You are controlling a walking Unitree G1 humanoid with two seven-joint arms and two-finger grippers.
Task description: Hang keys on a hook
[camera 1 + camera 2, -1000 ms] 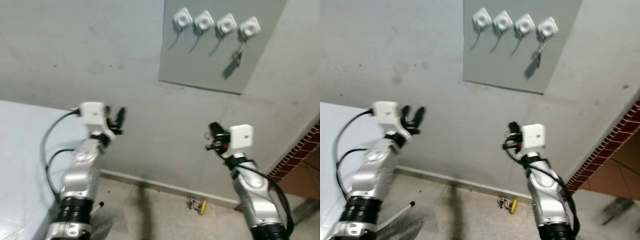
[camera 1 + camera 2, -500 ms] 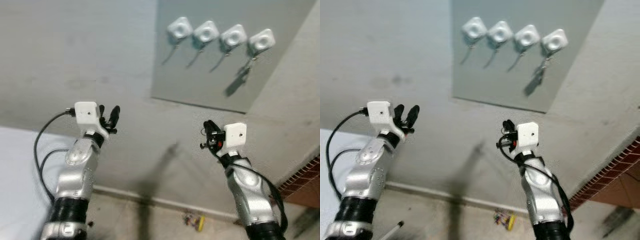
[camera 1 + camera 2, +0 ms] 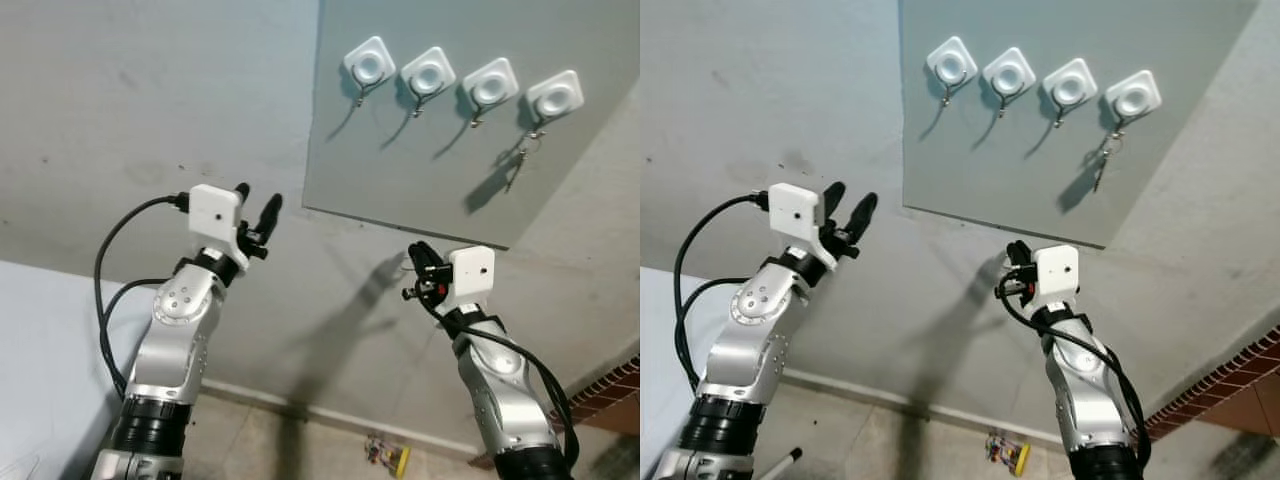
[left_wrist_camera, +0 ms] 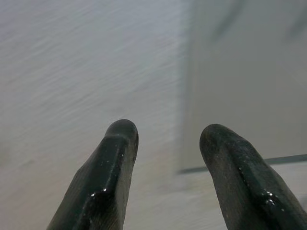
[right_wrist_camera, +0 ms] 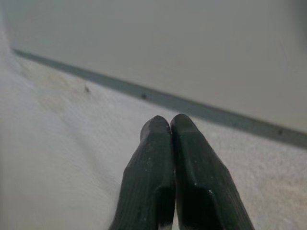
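A grey panel on the wall carries a row of white square hooks. A bunch of keys hangs from the rightmost hook; the other three hooks carry nothing. My left gripper is raised beside the panel's lower left corner, open and empty, and the left wrist view looks between its fingers at the panel's edge. My right gripper is shut on nothing just under the panel's bottom edge, well below the keys; its fingertips are pressed together.
A pale flat surface lies at the lower left. A small colourful object rests on the floor by the skirting board. A white stick lies on the floor. Red brickwork borders the wall at the right.
The camera has tilted up toward the panel. Both grippers have come nearer to the panel's lower edge. The keys stay on the rightmost hook.
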